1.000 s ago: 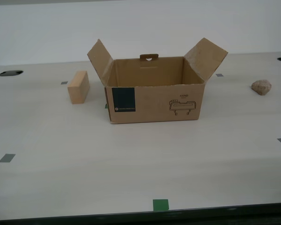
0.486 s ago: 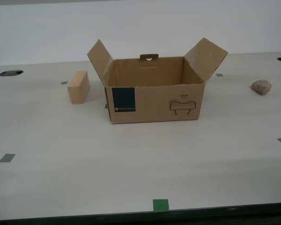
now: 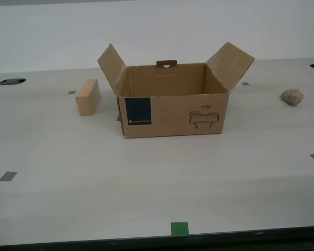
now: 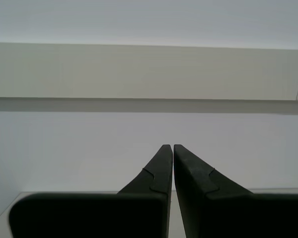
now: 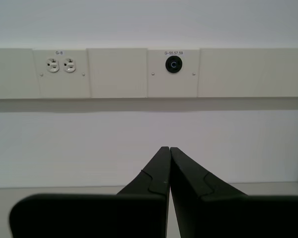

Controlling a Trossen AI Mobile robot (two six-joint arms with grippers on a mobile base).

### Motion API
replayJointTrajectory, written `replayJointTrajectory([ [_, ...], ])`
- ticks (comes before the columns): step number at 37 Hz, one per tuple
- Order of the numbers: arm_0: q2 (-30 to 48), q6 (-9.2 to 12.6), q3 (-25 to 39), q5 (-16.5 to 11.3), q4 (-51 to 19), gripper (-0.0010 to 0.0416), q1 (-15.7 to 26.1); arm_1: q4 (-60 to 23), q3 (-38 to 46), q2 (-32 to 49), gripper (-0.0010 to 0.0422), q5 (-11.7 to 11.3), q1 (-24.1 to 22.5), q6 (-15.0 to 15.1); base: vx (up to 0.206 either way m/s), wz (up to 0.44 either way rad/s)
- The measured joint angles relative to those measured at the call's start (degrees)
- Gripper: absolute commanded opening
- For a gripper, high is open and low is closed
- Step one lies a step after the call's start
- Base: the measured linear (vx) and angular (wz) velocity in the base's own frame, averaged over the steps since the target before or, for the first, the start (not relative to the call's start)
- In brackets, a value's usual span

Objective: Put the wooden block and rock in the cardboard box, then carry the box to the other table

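Observation:
The brown cardboard box [image 3: 172,107] stands open on the table's middle in the exterior view, side flaps up, with a dark blue label and a line drawing on its front. A light tan wooden block [image 3: 88,97] lies on the table toward the exterior view's left of the box. The small beige-grey rock [image 3: 292,97] rests far toward the exterior view's right. My first gripper [image 5: 169,148] is shut and empty, facing a wall. My second gripper [image 4: 172,147] is likewise shut with nothing held. Neither arm shows in the exterior view. The other table is out of view.
Grey tape marks [image 3: 8,176] and a green tape mark [image 3: 179,228] dot the off-white table [image 3: 157,172]. A dark cable hole [image 3: 12,81] sits at the exterior view's far left. A wall trunking with outlets [image 5: 59,65] faces the first wrist view.

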Motion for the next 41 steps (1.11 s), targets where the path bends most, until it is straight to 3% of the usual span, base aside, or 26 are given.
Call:
replayJointTrajectory([
  [26, 0.0, 0.0, 0.0, 0.0, -2.3, -0.0001, 0.1, -0.7, 0.0, 0.0, 0.0, 0.5, 0.0, -0.3, 0.0, 0.0],
  [31, 0.0, 0.0, 0.0, 0.0, -3.0, -0.0001, 0.0, -1.2, 0.0, 0.0, -0.0001, 0.5, -0.1, -1.6, 0.0, 0.0],
  [37, -0.7, 0.0, 0.0, 0.0, -4.4, -0.0001, 0.1, -8.0, 2.1, 0.0, -0.0001, 0.5, -0.1, -1.7, 0.0, 0.0],
  [41, -0.9, -0.3, 1.9, 0.0, -9.4, -0.0001, 0.0, -12.3, 3.9, 0.0, -0.0001, 0.5, -0.1, -1.7, 0.0, 0.0],
])
